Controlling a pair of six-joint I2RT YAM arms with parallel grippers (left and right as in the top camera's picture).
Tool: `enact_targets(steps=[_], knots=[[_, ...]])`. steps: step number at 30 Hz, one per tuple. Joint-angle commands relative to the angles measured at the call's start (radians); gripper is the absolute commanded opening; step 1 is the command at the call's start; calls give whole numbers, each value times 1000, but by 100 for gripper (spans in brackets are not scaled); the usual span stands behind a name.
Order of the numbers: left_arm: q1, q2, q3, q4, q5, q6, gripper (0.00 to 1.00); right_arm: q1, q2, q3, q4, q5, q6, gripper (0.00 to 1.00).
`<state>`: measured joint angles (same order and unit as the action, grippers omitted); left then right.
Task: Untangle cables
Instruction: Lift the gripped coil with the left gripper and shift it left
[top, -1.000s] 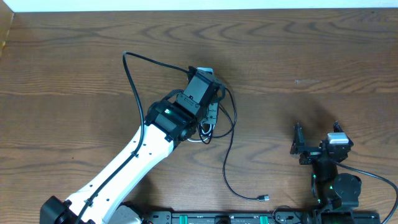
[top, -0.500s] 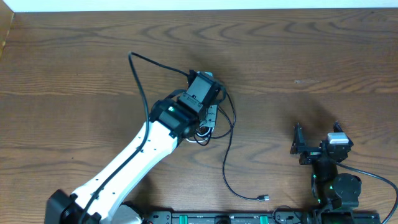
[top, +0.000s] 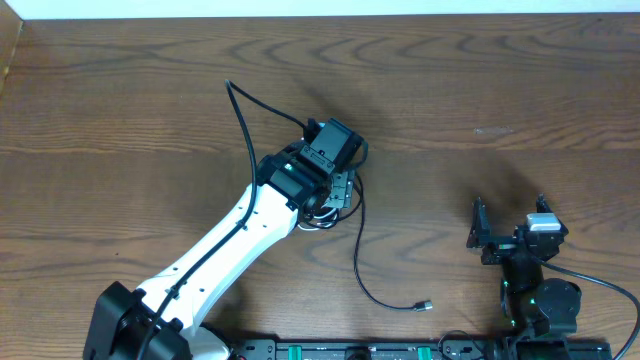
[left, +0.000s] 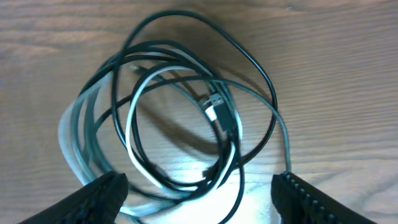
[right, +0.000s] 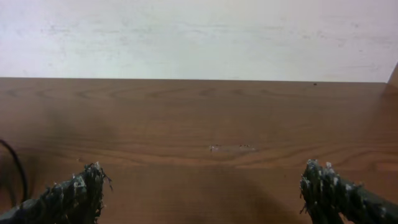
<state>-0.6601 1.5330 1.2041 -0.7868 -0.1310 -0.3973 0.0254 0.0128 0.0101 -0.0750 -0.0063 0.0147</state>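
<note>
The cables (left: 217, 115) lie in a loose tangle on the wooden table, black loops (left: 180, 14) wound through a white cord (left: 129, 124), with two small plug ends in the middle. My left gripper (left: 199, 202) hovers open right over the tangle, its fingertips (left: 102, 193) on either side of the lower loops, holding nothing. Seen from overhead, the left gripper (top: 340, 190) covers most of the tangle (top: 318, 215). One black tail (top: 358, 250) runs down to a plug (top: 424, 305). My right gripper (top: 510, 215) rests open and empty at the right, also seen as right gripper (right: 205, 193).
The thick black cable (top: 245, 110) fixed to the left arm arcs up and left of the wrist. The wooden table (top: 500, 90) ends at a white wall at the back. The arm bases stand along the front edge.
My left gripper has opened over the tangle. The left arm has swung to the right, and the black tail with its plug has shifted slightly upward. The right arm is still.
</note>
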Motion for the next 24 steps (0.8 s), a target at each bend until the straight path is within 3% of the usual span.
enact_targets(steps=[1,4,12,24], knots=[[5,-1,-6,-23,-66,-7,80,-5,-2,-5,0,7,-9,99],[15,-1,-6,-35,-73,-10,81,-5,-2,-5,0,7,-9,99],[81,2,-26,-126,-106,-219,83,-5,-2,-5,0,7,-9,99],[99,3,-202,-68,-89,-386,88,-5,-2,-5,0,7,-9,99]])
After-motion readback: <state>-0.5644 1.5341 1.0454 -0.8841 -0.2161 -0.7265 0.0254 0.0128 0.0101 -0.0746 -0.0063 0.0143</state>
